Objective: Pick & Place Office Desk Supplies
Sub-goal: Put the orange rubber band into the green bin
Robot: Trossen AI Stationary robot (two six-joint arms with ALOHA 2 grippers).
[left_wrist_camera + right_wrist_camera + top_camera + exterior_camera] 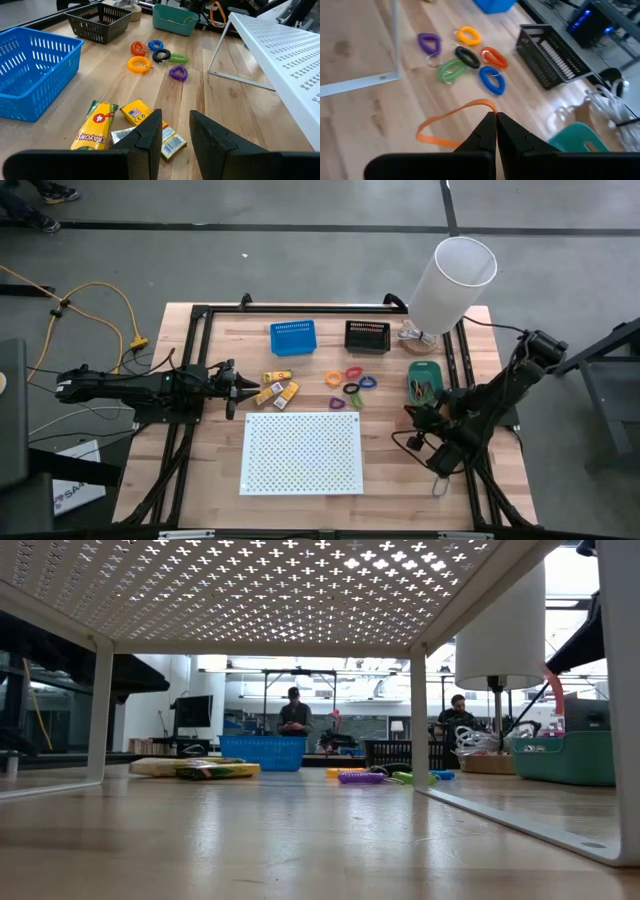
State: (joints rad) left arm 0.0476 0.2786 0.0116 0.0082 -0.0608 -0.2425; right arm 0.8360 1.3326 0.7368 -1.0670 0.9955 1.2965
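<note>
My left gripper (175, 135) is open and low over the table. It is beside the yellow-orange packets (136, 111) (277, 389), which lie flat left of the bright plastic loops (155, 57) (350, 383). One packet (171, 142) shows partly behind a finger. My right gripper (495, 120) (414, 420) is shut on an orange rubber band (447, 122). It is right of the white board (302, 452), near the green bin (425, 380). My right gripper pinches the orange rubber band between its two fingertips at one end of its loop (484, 103). The rest of the loop trails away from the fingers, slack and open, over the wooden table. Whether its far end (420, 134) rests on the wood I cannot tell.
A blue bin (293, 337) and a black bin (367, 336) stand at the far side. A white lamp (455, 275) stands at the far right corner. The perforated board stands on thin legs (215, 47) at the near middle. People sit in the room beyond (294, 712).
</note>
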